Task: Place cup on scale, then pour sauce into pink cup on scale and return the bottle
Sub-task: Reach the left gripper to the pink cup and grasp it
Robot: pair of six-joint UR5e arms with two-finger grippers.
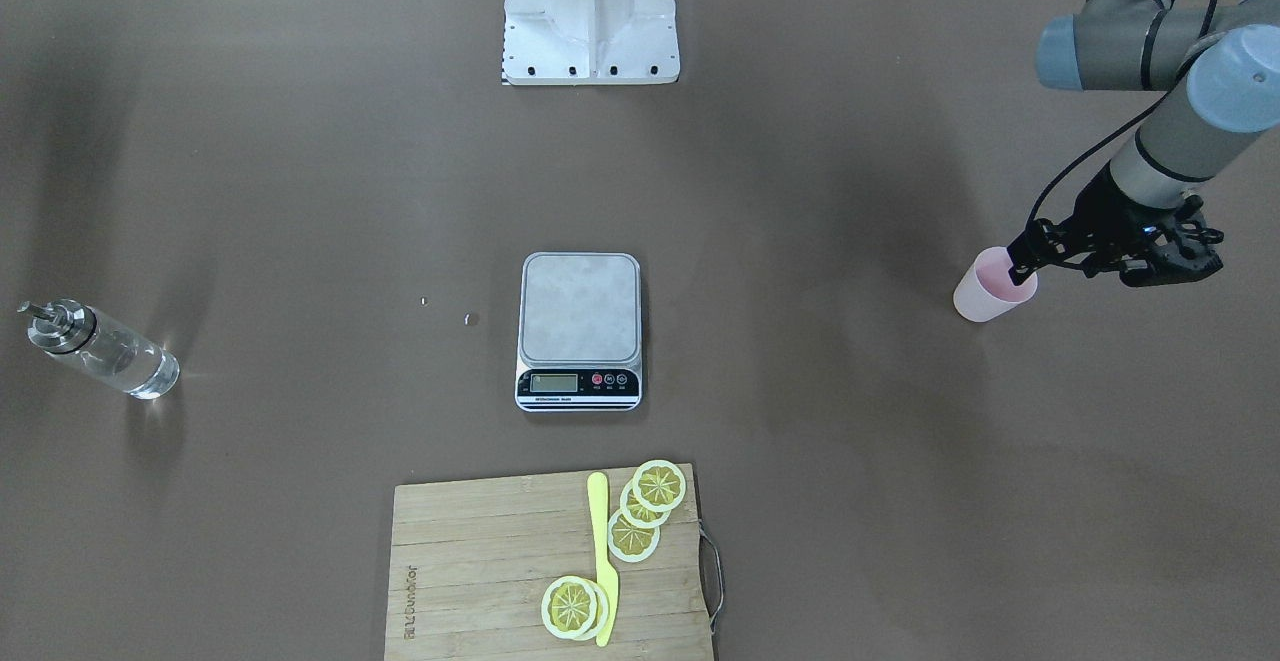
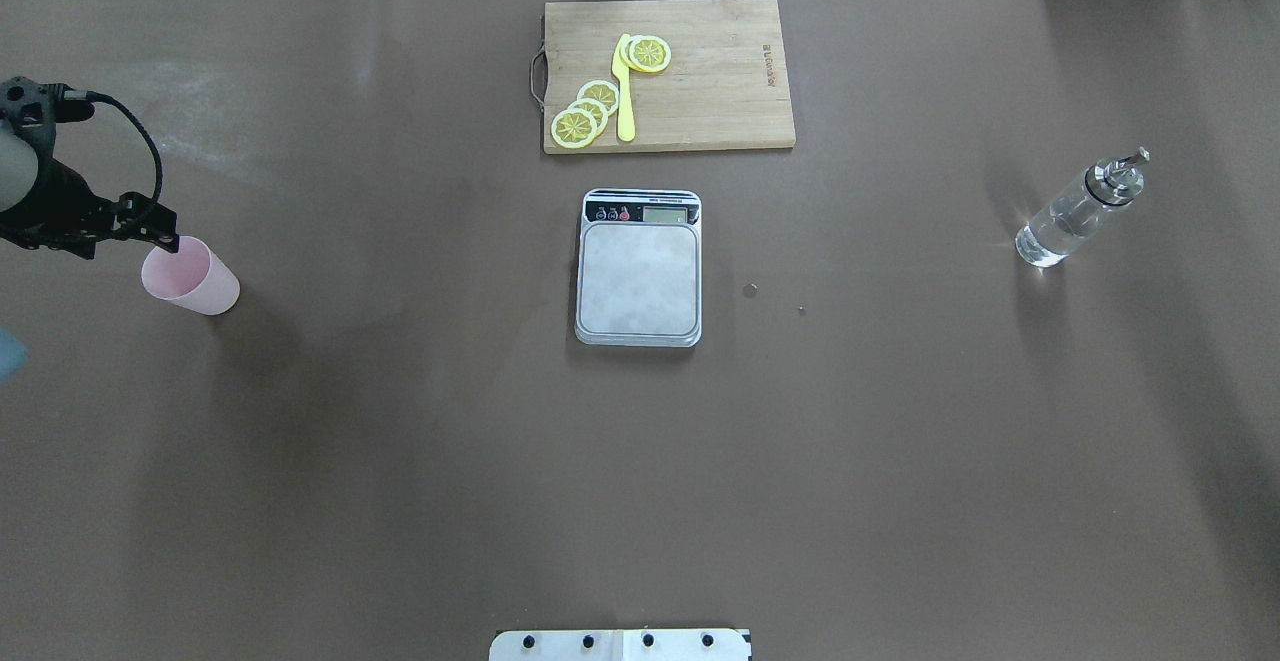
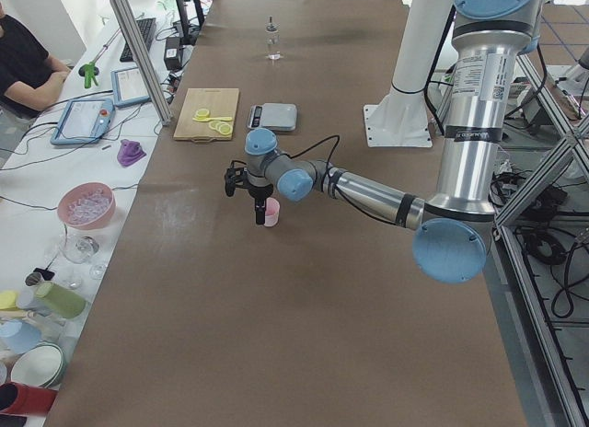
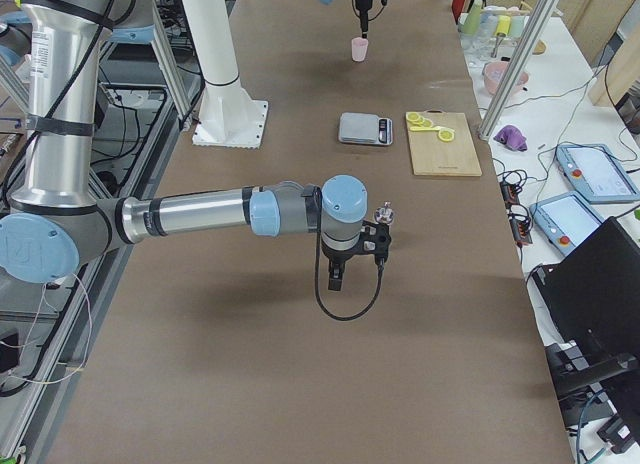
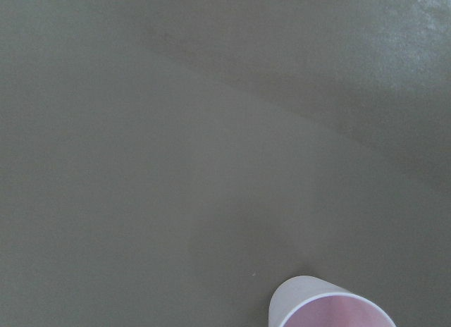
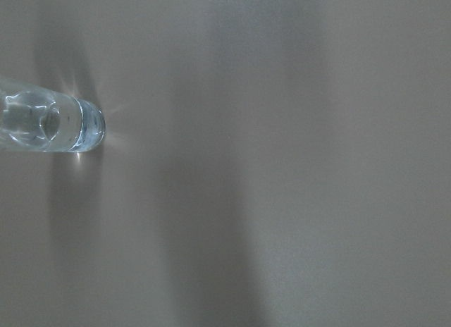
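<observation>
The pink cup [image 2: 192, 278] stands upright on the brown table [image 2: 400, 461] at the robot's left end, well apart from the scale [image 2: 638, 276], which sits mid-table with its display toward the cutting board [image 2: 720, 71]. The left gripper [image 2: 163, 239] is at the cup, its dark fingertips close to the lip. Whether the fingers are clamped on the rim cannot be told. The bottle [image 2: 1075, 211] stands upright at the opposite end, clear sauce [image 2: 1058, 227] visible through its glass. The right gripper [image 4: 337, 277] hangs over the table near the bottle, seen only from the side, so its opening cannot be judged.
</observation>
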